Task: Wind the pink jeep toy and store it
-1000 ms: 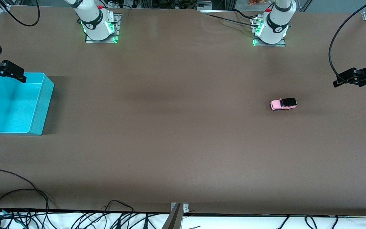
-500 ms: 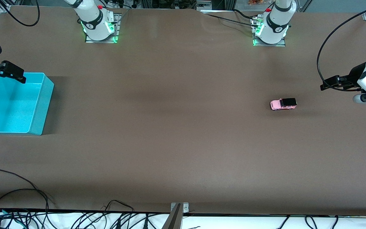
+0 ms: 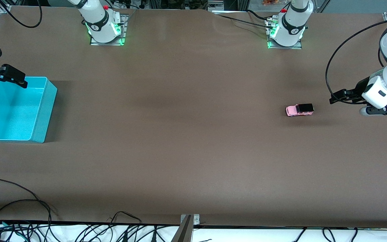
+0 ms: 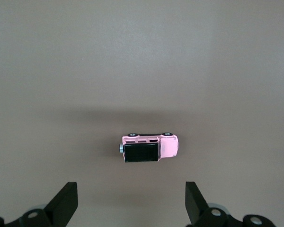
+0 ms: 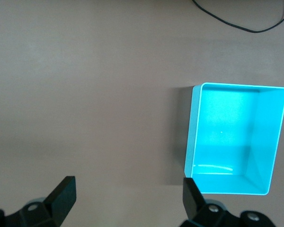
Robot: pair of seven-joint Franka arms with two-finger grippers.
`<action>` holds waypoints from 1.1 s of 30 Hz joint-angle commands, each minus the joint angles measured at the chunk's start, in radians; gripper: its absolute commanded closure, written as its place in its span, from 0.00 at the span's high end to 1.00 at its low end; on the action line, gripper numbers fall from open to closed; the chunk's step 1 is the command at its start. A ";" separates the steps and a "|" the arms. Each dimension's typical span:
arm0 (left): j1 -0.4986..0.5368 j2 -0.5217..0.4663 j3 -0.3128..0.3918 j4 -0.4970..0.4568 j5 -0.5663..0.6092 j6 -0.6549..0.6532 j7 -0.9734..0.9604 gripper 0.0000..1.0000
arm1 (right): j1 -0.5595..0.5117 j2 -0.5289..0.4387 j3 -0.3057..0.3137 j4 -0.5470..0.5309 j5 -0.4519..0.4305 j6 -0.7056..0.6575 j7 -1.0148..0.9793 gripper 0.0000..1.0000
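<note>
**One pink jeep toy, bare on brown counter**

Turquoise bin (image 3: 47,111) at the right arm's end – rectangular, smooth-walled, one only. Right end effector (image 3: 7,76) over its rim, spread wide, empty. Toward the left arm's end, on matte brown counter (image 3: 180,134): single pink jeep toy (image 3: 299,110) – boxy, light-pink body, black roof, small dark wheels. Left end effector (image 3: 339,97) in the air just beside it, spread wide, gripping nothing.
</note>
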 commanded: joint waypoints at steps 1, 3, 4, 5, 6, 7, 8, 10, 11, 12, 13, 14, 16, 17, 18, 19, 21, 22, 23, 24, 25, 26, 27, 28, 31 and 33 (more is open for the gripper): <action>-0.001 -0.009 -0.003 -0.057 0.005 0.071 0.001 1.00 | -0.001 -0.001 0.002 0.012 -0.012 -0.002 0.001 1.00; -0.003 -0.008 -0.003 -0.074 0.005 0.094 0.001 1.00 | -0.001 -0.001 0.002 0.012 -0.012 -0.004 -0.001 1.00; -0.004 -0.006 -0.003 -0.084 0.005 0.108 0.001 1.00 | 0.001 -0.001 0.004 0.012 -0.011 -0.004 0.001 1.00; -0.004 -0.003 -0.004 -0.097 0.005 0.123 0.001 1.00 | 0.001 -0.001 0.005 0.012 -0.011 -0.002 0.001 1.00; -0.006 -0.002 -0.004 -0.107 0.005 0.138 -0.001 1.00 | 0.002 -0.001 0.005 0.012 -0.012 -0.002 0.001 1.00; -0.006 -0.002 -0.004 -0.117 0.005 0.152 0.001 1.00 | 0.002 -0.001 0.005 0.012 -0.012 -0.002 0.001 1.00; -0.006 0.000 -0.004 -0.130 0.005 0.168 -0.001 1.00 | 0.004 -0.001 0.007 0.012 -0.012 -0.002 0.001 1.00; -0.008 0.003 -0.004 -0.150 0.005 0.195 -0.001 1.00 | 0.004 -0.001 0.005 0.012 -0.012 -0.004 -0.001 1.00; -0.008 0.004 -0.004 -0.160 0.005 0.210 0.001 1.00 | 0.004 -0.001 0.005 0.012 -0.012 -0.004 0.001 1.00; -0.008 0.006 -0.004 -0.172 0.005 0.226 0.001 1.00 | 0.002 -0.001 0.005 0.012 -0.012 -0.004 0.001 1.00; -0.008 0.006 -0.004 -0.182 0.005 0.240 0.001 1.00 | 0.002 -0.001 0.004 0.012 -0.011 -0.004 0.001 1.00; -0.008 0.008 -0.004 -0.195 0.005 0.256 0.001 1.00 | 0.002 -0.001 0.004 0.012 -0.011 -0.004 0.001 1.00; -0.008 0.014 -0.006 -0.217 0.005 0.286 0.001 1.00 | 0.002 -0.001 0.002 0.012 -0.011 -0.004 0.001 1.00; -0.008 0.017 -0.006 -0.225 0.005 0.298 0.001 1.00 | 0.002 -0.001 0.002 0.012 -0.011 -0.004 0.001 1.00; -0.008 0.021 -0.006 -0.234 0.005 0.309 0.001 1.00 | 0.002 -0.001 0.002 0.012 -0.011 -0.004 -0.001 1.00; -0.009 0.026 -0.008 -0.240 0.005 0.316 0.001 1.00 | 0.002 -0.001 0.004 0.012 -0.011 -0.004 -0.001 1.00; -0.011 0.030 -0.009 -0.252 0.005 0.332 0.003 1.00 | 0.002 -0.001 0.005 0.012 -0.011 -0.004 0.001 1.00; -0.012 0.035 -0.009 -0.262 0.005 0.344 0.003 1.00 | 0.002 -0.001 0.005 0.012 -0.011 -0.004 0.001 1.00; -0.018 0.038 -0.009 -0.269 0.005 0.356 0.003 1.00 | 0.002 -0.001 0.005 0.012 -0.011 -0.004 0.001 1.00; -0.021 0.041 -0.009 -0.277 0.005 0.367 0.003 1.00 | 0.002 -0.001 0.005 0.012 -0.011 -0.002 0.001 1.00; -0.021 0.044 -0.009 -0.283 0.005 0.378 0.003 1.00 | 0.002 -0.001 0.005 0.012 -0.011 -0.002 0.001 1.00; -0.021 0.049 -0.009 -0.289 0.005 0.387 0.003 1.00 | 0.002 -0.001 0.005 0.012 -0.011 -0.002 0.002 1.00; -0.021 0.055 -0.009 -0.295 0.005 0.395 0.003 1.00 | 0.002 -0.001 0.004 0.012 -0.011 -0.004 0.002 1.00; -0.023 0.057 -0.009 -0.300 0.005 0.399 0.004 1.00 | 0.002 -0.001 0.004 0.012 -0.011 -0.004 0.002 1.00; -0.023 0.066 -0.012 -0.308 0.005 0.402 0.009 1.00 | 0.004 -0.001 0.007 0.012 -0.011 -0.008 0.002 1.00; -0.029 0.067 -0.020 -0.311 0.005 0.401 0.050 1.00 | 0.004 -0.001 0.008 0.011 -0.009 -0.008 0.002 1.00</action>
